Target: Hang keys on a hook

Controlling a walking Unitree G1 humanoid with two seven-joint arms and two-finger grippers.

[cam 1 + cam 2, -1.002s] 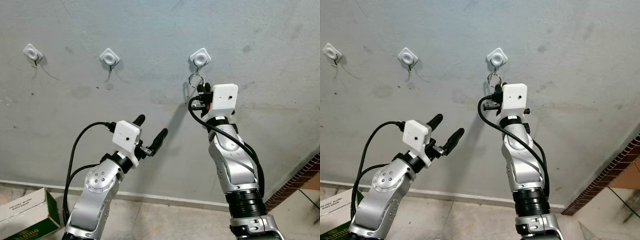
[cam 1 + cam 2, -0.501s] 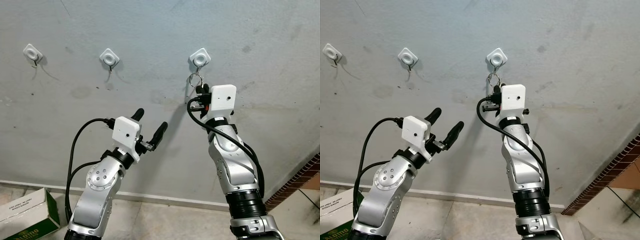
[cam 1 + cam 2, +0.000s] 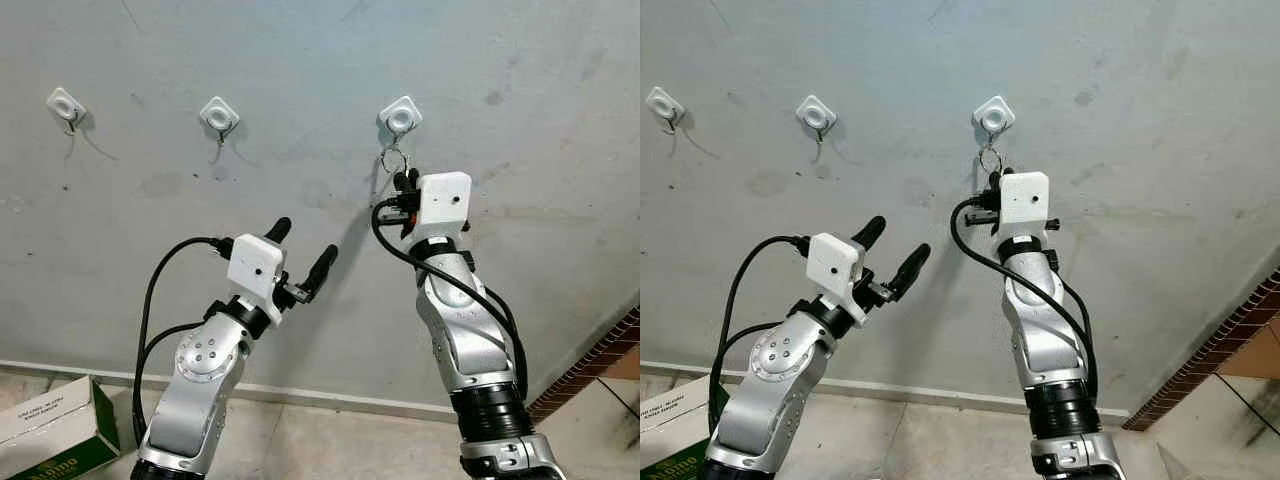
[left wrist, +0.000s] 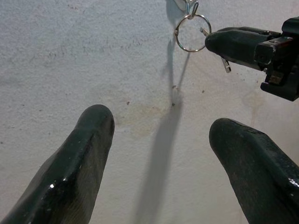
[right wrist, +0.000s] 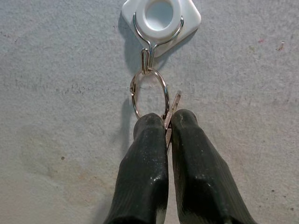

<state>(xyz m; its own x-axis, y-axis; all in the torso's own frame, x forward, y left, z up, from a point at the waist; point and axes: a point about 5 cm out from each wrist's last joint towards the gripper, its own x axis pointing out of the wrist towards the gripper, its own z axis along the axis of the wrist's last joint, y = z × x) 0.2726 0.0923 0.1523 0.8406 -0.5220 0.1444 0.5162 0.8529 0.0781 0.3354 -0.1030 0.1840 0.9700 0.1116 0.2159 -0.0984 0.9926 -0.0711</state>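
Observation:
A white wall hook (image 5: 159, 18) is the rightmost of three on the grey wall. A silver key ring (image 5: 148, 93) hangs from its wire loop, with a thin key (image 5: 172, 108) beside it. My right gripper (image 5: 167, 128) is raised to the wall just below the hook, shut on the key and the ring's lower edge; in the eye views it shows as the right gripper (image 3: 406, 182). My left gripper (image 3: 299, 252) is open, held lower and to the left, away from the wall, with nothing between its fingers (image 4: 84, 154).
Two more white hooks (image 3: 219, 114) (image 3: 65, 103) sit further left on the wall, bare. A green and white cardboard box (image 3: 55, 428) lies on the floor at the lower left. Red brickwork (image 3: 600, 360) stands at the right edge.
The right gripper has stayed just below the hook, and the key ring still hangs from the hook's wire. The left arm has shifted slightly.

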